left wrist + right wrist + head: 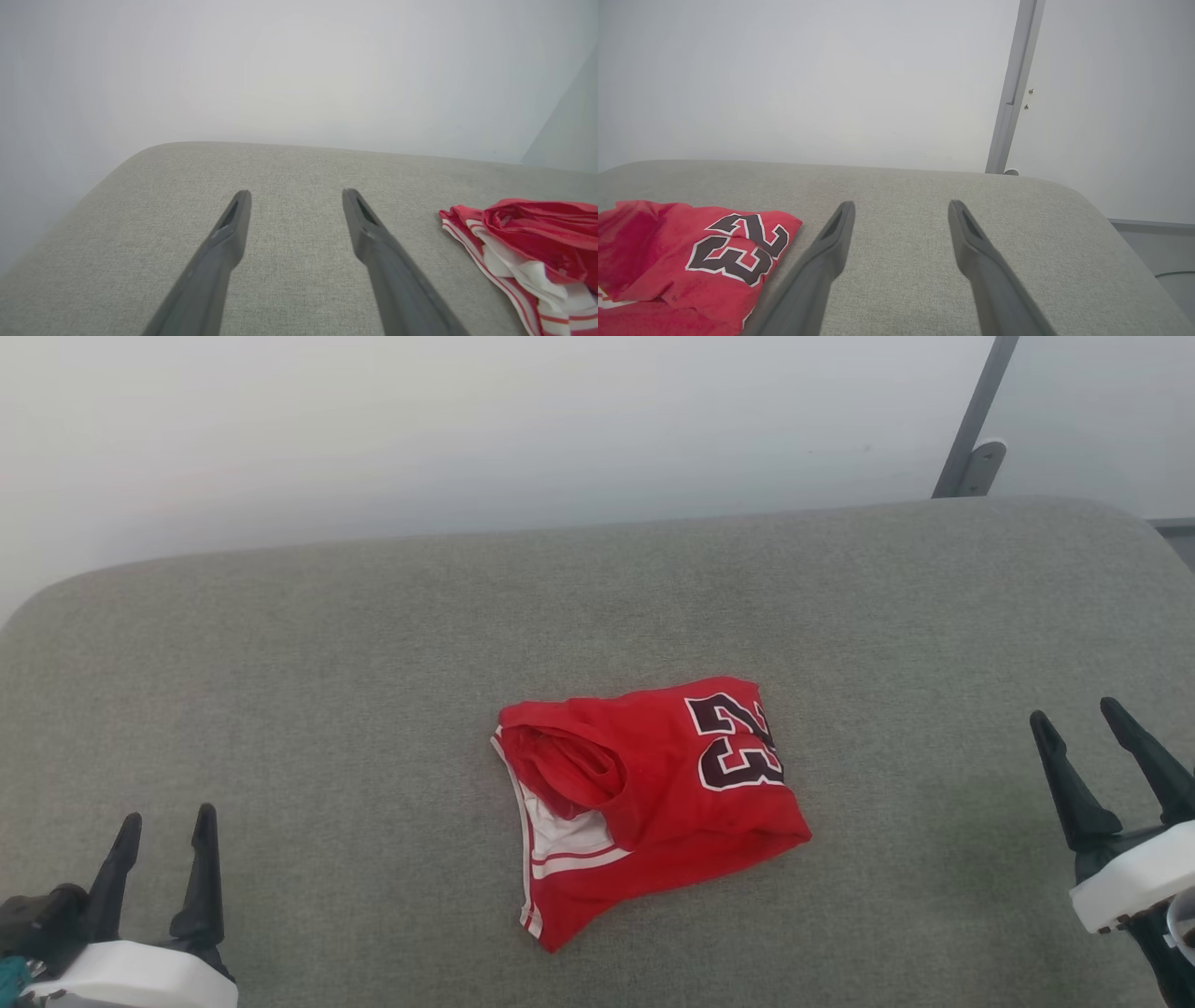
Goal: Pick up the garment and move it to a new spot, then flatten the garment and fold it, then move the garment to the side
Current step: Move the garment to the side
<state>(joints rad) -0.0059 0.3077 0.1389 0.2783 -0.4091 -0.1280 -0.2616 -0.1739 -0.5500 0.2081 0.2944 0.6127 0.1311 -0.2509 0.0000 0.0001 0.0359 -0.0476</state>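
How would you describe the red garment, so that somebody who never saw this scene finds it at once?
Look at the wide grey upholstered surface before the pale wall. Near its middle lies a crumpled garment. Against that plain grey, it is bright red, with white striped trim and a dark 23 outlined in white.

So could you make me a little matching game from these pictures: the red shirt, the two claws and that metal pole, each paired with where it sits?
Things:
1. garment
2. left gripper
3. right gripper
4. metal pole

Places, in the head view:
A. lower right corner, jaws open
B. crumpled in the middle of the grey cushion
C. lower left corner, jaws open
D. standing behind the cushion's far right edge

Pairs: 1-B; 2-C; 3-A; 4-D
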